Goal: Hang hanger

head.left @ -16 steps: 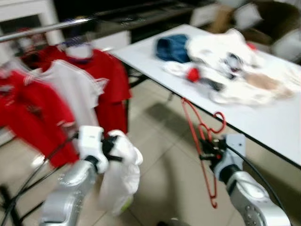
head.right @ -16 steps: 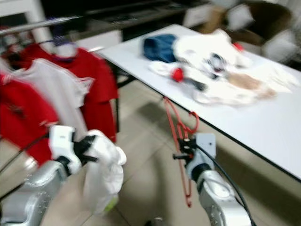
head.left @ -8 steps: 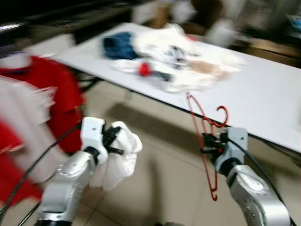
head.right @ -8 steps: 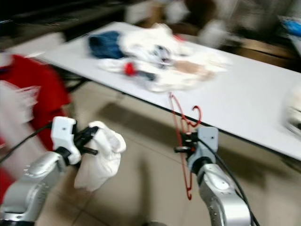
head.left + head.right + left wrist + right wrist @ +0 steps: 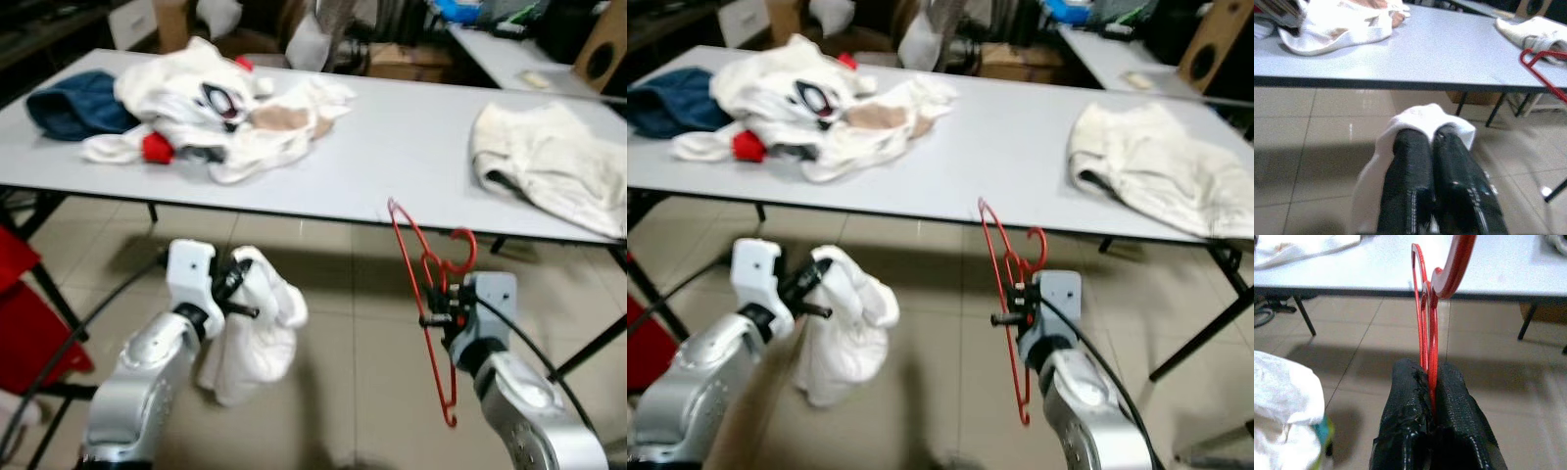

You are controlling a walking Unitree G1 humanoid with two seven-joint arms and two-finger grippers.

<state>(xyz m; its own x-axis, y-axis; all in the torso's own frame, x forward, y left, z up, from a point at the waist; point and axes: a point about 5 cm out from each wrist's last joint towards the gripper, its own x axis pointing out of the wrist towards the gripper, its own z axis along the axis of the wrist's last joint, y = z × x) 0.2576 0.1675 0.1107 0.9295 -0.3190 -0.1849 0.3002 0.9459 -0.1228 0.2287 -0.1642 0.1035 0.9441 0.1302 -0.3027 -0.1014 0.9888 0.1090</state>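
The right claw [image 5: 438, 315] pinches the red hanger [image 5: 428, 284] at its middle, hook up, at about 4 o'clock below the counter [image 5: 411, 147] edge. The left claw [image 5: 233, 289], at 8 o'clock, is pressed together on a white cloth [image 5: 257, 328]. The thin hanger could twist or slip in the pinch, and the hanging cloth may snag.

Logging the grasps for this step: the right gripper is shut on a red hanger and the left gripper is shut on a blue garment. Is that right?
Not quite. The garment in the left gripper is white, not blue, as the left eye view shows; a blue one lies on the table. The right gripper is indeed shut on the red hanger.
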